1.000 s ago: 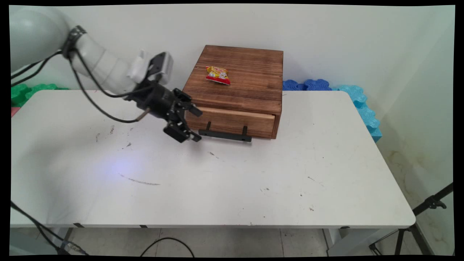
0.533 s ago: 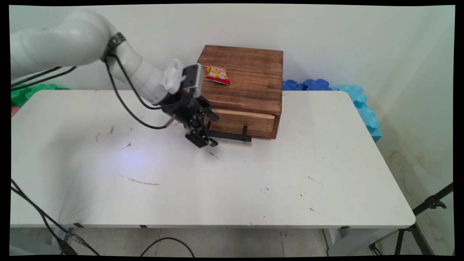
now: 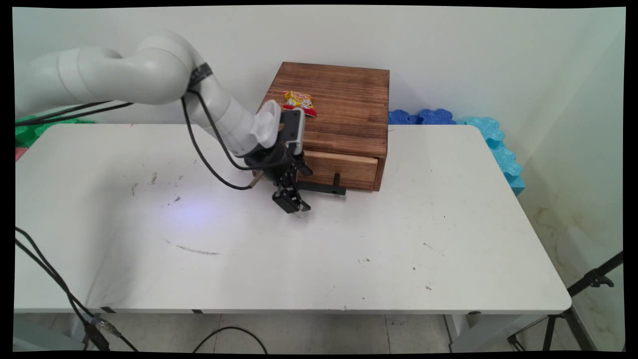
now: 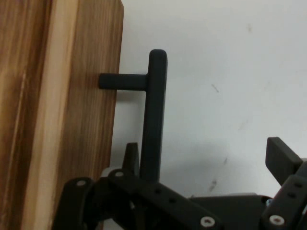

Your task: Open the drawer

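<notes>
On the far side of the white table (image 3: 349, 249) sat a wooden box (image 3: 334, 107) with its drawer (image 3: 344, 169) nearly shut, only slightly proud of the front. A red and yellow snack packet (image 3: 299, 102) lay on the box's top. At the left end of the black drawer handle (image 4: 153, 120), the gripper (image 3: 294, 204) stood wide, one finger either side of the bar, not closed on it.

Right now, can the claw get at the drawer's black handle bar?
Probably yes. The claw is open at the handle bar, with one finger between bar and drawer front and the other on the table side. Nothing else sits in the gap.
</notes>
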Controlling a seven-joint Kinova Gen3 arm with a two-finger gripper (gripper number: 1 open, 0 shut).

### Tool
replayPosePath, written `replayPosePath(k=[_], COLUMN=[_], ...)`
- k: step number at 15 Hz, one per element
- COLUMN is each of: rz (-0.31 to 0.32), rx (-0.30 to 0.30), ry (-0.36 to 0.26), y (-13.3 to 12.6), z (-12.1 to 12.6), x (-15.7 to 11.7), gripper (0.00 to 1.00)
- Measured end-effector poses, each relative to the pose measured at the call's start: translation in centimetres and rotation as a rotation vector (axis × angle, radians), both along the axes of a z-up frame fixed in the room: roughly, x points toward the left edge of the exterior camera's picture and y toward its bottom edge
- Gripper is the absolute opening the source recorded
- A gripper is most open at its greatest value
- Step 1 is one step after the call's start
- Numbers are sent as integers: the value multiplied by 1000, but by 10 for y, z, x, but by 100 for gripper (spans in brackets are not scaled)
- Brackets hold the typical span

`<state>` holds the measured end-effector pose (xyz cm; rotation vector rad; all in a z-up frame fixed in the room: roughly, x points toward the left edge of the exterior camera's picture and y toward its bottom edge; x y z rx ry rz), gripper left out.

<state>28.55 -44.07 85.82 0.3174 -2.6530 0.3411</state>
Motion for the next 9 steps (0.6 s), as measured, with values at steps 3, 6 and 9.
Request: replayPosePath(k=[3, 6, 9], rz=[-3, -9, -17], rx=[-3, -6, -6], ry=[-26, -52, -71], y=[-5, -11, -14], z=[-9, -17, -26], x=[-8, -16, -21], gripper=[100, 100, 100])
